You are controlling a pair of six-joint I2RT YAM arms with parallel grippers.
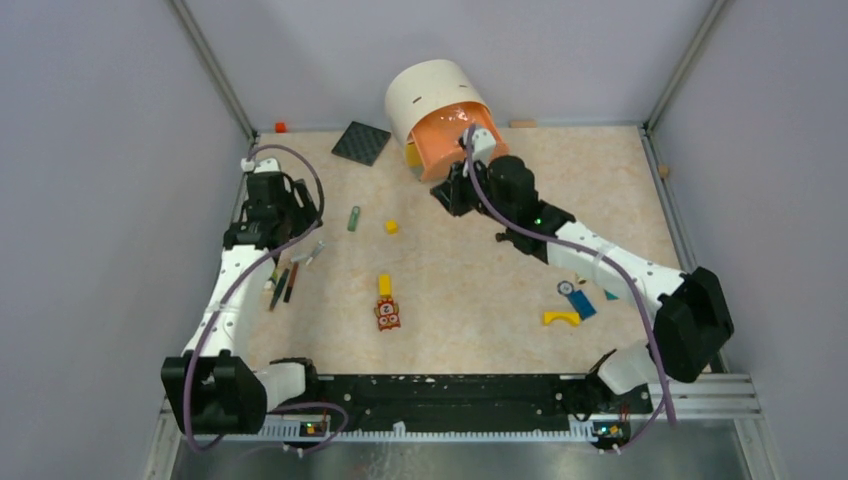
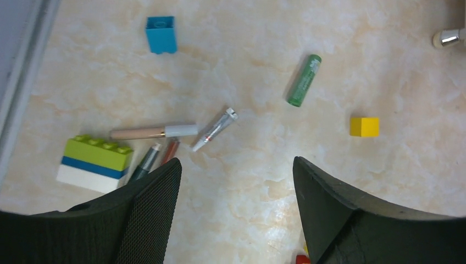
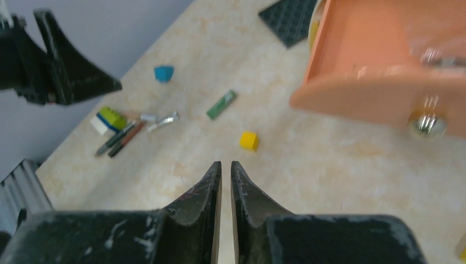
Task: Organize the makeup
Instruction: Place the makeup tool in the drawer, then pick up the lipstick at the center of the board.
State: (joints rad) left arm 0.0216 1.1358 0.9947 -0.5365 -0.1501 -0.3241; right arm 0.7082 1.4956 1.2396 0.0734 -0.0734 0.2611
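The makeup lies at the table's left. A green tube [image 2: 303,80] [image 1: 353,218] lies alone. A beige stick with a white cap [image 2: 154,132], a small silver tube [image 2: 215,129], a dark pencil [image 2: 144,164] and a red-brown pencil [image 2: 170,149] lie bunched together. My left gripper [image 2: 236,160] [image 1: 296,222] hangs open above this bunch, with only bare table between its fingers. My right gripper [image 3: 226,164] [image 1: 440,198] is shut and empty, just in front of the pulled-out orange drawer [image 3: 379,60] of a white round container [image 1: 430,95].
A green, blue and white brick stack [image 2: 93,164] touches the pencils. A blue brick [image 2: 161,34] and a yellow cube [image 2: 364,126] lie nearby. A black studded plate [image 1: 361,142] lies at the back. An orange owl tile [image 1: 387,314] and blue and yellow pieces [image 1: 570,308] lie nearer the front.
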